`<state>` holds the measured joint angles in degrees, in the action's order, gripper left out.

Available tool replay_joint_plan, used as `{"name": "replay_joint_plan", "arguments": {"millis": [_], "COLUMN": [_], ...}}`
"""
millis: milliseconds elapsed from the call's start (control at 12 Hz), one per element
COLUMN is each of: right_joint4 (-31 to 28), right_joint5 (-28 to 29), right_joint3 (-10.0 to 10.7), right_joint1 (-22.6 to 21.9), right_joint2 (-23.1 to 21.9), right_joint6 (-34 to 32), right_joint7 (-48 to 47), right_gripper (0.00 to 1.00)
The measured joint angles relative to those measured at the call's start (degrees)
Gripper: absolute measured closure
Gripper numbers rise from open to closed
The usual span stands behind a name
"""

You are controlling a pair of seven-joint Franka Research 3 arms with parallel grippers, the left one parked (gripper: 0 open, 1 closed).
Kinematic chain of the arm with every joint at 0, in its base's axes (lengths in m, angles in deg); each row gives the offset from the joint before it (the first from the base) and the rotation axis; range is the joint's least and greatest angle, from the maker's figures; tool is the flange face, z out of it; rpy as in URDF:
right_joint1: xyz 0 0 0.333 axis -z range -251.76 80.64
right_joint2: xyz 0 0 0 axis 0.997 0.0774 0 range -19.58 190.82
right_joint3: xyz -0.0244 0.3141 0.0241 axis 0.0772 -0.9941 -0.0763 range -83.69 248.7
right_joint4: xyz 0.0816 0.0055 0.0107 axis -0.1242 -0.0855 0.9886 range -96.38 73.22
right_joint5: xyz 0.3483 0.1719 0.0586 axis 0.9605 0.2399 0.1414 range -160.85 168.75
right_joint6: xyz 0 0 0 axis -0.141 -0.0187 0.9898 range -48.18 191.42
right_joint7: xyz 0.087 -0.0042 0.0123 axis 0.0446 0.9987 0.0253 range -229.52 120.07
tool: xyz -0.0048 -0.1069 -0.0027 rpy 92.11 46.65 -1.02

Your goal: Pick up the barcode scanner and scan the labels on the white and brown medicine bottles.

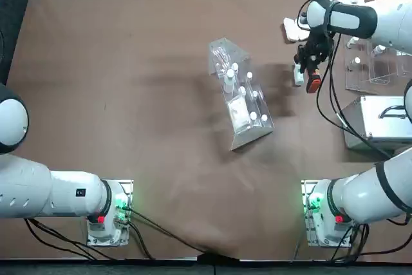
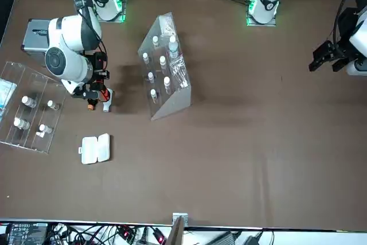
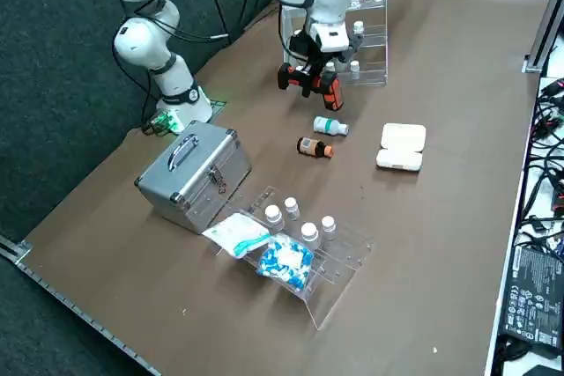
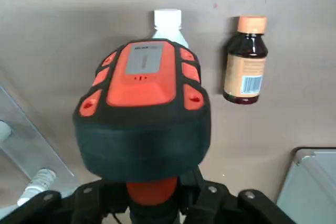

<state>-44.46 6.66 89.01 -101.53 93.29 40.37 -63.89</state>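
Note:
My right gripper (image 3: 310, 72) is shut on the barcode scanner (image 3: 328, 90), a black device with orange-red buttons, and holds it above the table at the far right. In the right wrist view the scanner (image 4: 144, 114) fills the middle, clamped from below. The white bottle (image 4: 167, 22) lies on the table directly beyond it, only its cap and shoulder showing. The brown bottle (image 4: 244, 61), orange-capped, lies beside the white one with its barcode label facing up. From the side, the white bottle (image 3: 330, 126) and the brown bottle (image 3: 314, 147) lie just in front of the scanner.
A clear angled rack (image 1: 241, 98) of white-capped vials stands mid-table. A white clamshell case (image 3: 402, 145) lies near the bottles. A metal case (image 3: 189, 178) and a clear tray (image 3: 300, 248) with vials and packets sit along the right side.

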Motion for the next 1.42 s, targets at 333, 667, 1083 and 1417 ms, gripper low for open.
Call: {"name": "replay_joint_plan", "arguments": {"millis": [333, 667, 1083, 1417], "right_joint4": [-1.50, -2.95, -3.56, -4.27], "right_joint5": [0.00, 0.00, 0.00, 0.00], "right_joint3": [0.00, -0.01, -0.01, -0.01], "right_joint1": [0.72, 0.73, 1.56, 1.70], "right_joint2": [-0.25, -0.79, -0.84, -0.84], "right_joint6": [0.03, 0.03, 0.03, 0.25], "right_joint7": [0.32, 0.34, 0.49, 0.51], "right_gripper": [0.57, 0.57, 0.57, 0.57]}}
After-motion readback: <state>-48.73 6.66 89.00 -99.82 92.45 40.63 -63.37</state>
